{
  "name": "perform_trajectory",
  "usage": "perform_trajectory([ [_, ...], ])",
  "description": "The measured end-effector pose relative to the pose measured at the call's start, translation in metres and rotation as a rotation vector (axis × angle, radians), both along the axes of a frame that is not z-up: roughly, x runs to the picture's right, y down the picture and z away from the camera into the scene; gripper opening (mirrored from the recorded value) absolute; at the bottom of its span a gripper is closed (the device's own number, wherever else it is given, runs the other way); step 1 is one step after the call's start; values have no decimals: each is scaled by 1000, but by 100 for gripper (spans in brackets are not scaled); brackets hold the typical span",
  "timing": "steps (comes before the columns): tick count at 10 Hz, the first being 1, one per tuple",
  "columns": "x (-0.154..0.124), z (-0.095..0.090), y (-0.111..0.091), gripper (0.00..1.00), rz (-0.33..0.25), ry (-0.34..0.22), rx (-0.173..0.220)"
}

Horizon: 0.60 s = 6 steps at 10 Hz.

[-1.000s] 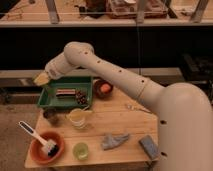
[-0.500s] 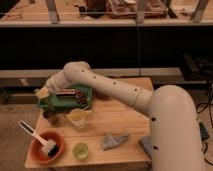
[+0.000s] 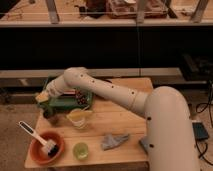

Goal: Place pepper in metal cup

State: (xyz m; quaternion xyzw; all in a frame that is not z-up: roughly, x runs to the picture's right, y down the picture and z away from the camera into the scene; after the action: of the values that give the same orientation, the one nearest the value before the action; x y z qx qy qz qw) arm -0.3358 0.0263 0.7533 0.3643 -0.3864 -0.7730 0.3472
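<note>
The arm had swung down over the last second, lowering its gripper (image 3: 44, 98) at the nine o'clock end of the green tray. That move brought the pepper (image 3: 42, 96), a green lump just under the tip of the arm, almost over the metal cup (image 3: 49, 114), so the carrying step looked nearly finished and the release was what remained. The gripper appeared closed around the pepper, holding it clear of the worktop. The metal cup stood just below it, at about five o'clock from the gripper, near but apparently not touching. The yellow cup (image 3: 80, 119) sat at three o'clock from the metal cup, close enough to be mistaken for the target.
</note>
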Motion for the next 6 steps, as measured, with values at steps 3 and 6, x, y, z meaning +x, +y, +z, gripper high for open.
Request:
perform_trajectory([
  [3, -6, 4, 7, 48, 0, -9, -5],
  [6, -6, 5, 7, 78, -16, -32, 11],
])
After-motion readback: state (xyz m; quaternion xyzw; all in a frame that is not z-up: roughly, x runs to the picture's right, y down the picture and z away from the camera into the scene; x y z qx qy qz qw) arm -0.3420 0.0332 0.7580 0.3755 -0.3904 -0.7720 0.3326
